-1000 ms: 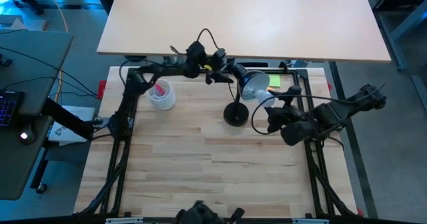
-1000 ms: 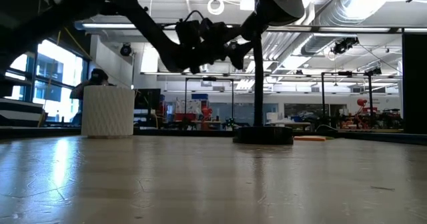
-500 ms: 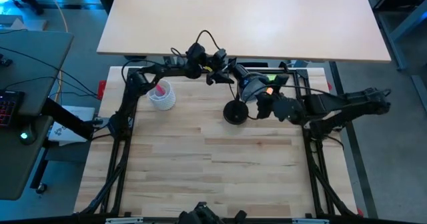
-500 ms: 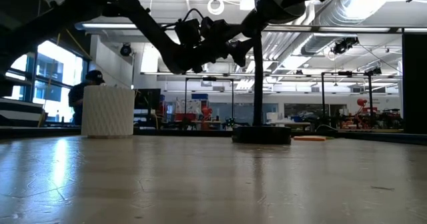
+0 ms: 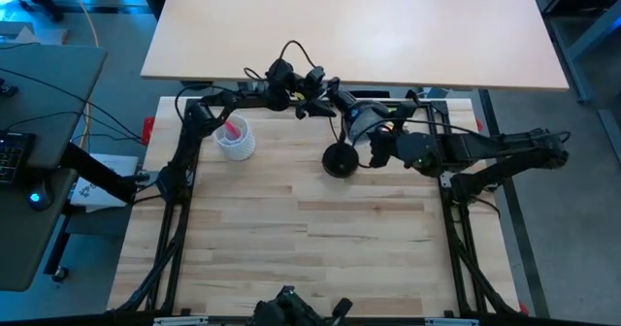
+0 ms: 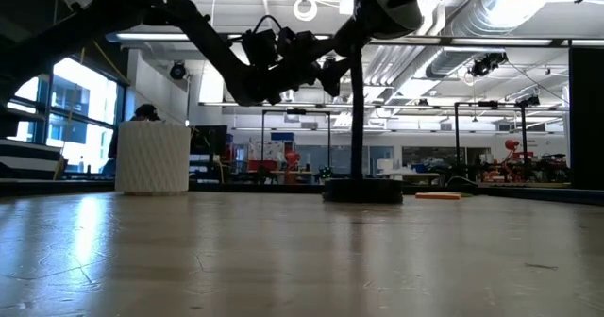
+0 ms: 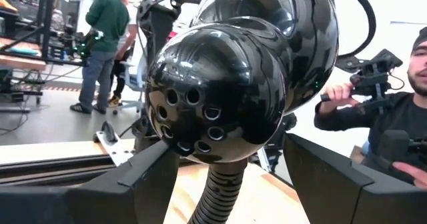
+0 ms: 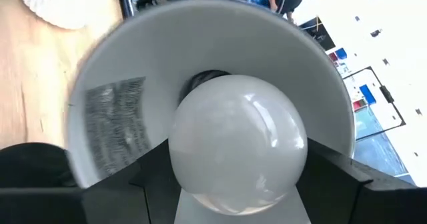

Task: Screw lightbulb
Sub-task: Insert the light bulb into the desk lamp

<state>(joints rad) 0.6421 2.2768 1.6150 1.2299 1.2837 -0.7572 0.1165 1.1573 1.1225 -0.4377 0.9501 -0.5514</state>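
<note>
A black desk lamp stands on its round base (image 5: 339,159) near the table's far edge, its head (image 5: 361,122) raised on a bent neck. My left gripper (image 5: 335,101) reaches in from the left and has the black dome of the head (image 7: 220,97) between its fingers. The white lightbulb (image 8: 237,144) sits inside the head's white shade (image 8: 113,104), with my right gripper (image 5: 380,144) shut on it. The bulb's screw base is hidden behind its glass. My left gripper clasps the back dome of the lamp head (image 7: 167,141) between its two fingers, one on each side. The fingers come about level from the table's left. The lamp stands upright with its base on the table. My right gripper pinches the bulb's round glass (image 8: 180,164) between its two fingers. It comes about level from the table's right. The bulb is clear of the table, its rounded end toward the gripper and its other end in the shade; whether it sits in the socket I cannot tell.
A white ribbed cup (image 5: 235,139) with pink items stands at the far left of the table. Bare wood fills the near half. A larger desk (image 5: 349,25) lies beyond the far edge. People (image 7: 107,44) stand in the room behind.
My right gripper has swung from the near right toward the lamp head and now stands at the mouth of the shade. The lamp's base has slid a little toward the table's left. My left gripper has stayed on the head.
</note>
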